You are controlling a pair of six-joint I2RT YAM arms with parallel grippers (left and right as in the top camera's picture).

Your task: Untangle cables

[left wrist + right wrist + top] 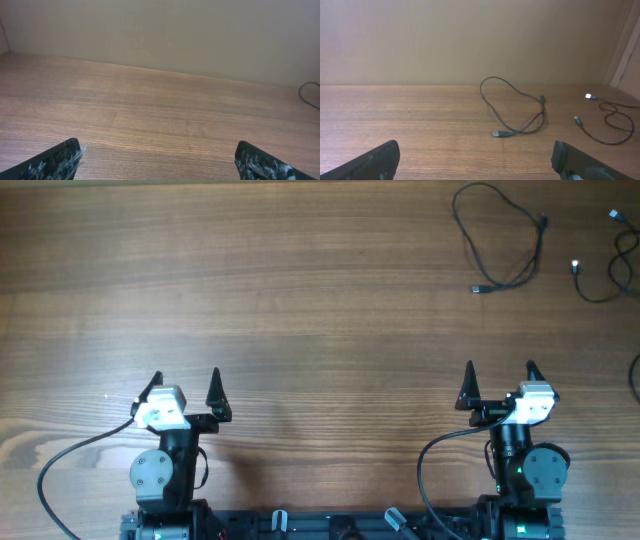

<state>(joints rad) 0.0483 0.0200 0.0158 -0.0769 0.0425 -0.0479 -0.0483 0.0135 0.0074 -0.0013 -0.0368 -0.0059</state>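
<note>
Close to the robot base, the left gripper and the right gripper both stand over the wooden table with their jaws wide apart and nothing between them. Farther away, in the far right part of the table, one thin black cable lies in a loose loop. Just to its right, near the table edge, lies another cable with a silver tip, apart from the first one.

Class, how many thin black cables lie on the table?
3: looped cable far-right; silver-tipped cable beside it; edge strand lower right. Ends leave frame, so some may join.
</note>
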